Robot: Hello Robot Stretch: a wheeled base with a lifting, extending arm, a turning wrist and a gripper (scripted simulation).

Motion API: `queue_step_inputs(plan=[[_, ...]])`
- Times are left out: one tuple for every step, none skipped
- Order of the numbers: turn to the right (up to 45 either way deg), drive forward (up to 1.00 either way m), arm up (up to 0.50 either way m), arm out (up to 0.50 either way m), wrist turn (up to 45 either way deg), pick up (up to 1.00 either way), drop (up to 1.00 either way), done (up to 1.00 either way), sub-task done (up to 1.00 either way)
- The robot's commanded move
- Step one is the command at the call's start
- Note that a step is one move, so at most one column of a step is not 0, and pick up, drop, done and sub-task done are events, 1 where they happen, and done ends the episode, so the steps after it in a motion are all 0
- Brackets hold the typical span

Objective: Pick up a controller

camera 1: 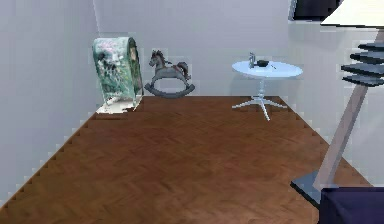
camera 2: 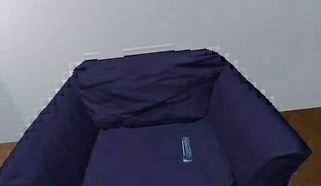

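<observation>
Armchair (camera 2: 148, 92) sits closest to me; on its seat lies a slim pale controller (camera 2: 187, 148), long axis running front to back toward the backrest. I cannot tell the end effector's state.

The controller (camera 2: 186, 149), a slim pale grey bar, is lying flat on the seat cushion of the dark blue armchair (camera 2: 149, 94), right of the seat's middle, pointing lengthwise toward the backrest

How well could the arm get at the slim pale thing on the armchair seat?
Probably yes: the slim pale thing lies flat on the seat of the dark blue armchair, which faces the arm's side head-on. Nothing lies over or beside it; only the armrests flank the seat.
</observation>
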Motion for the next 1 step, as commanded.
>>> queue_step_inputs(plan=[[0.0, 0.0, 0.5, 0.0, 0.0, 0.0, 0.0, 0.0, 0.0]])
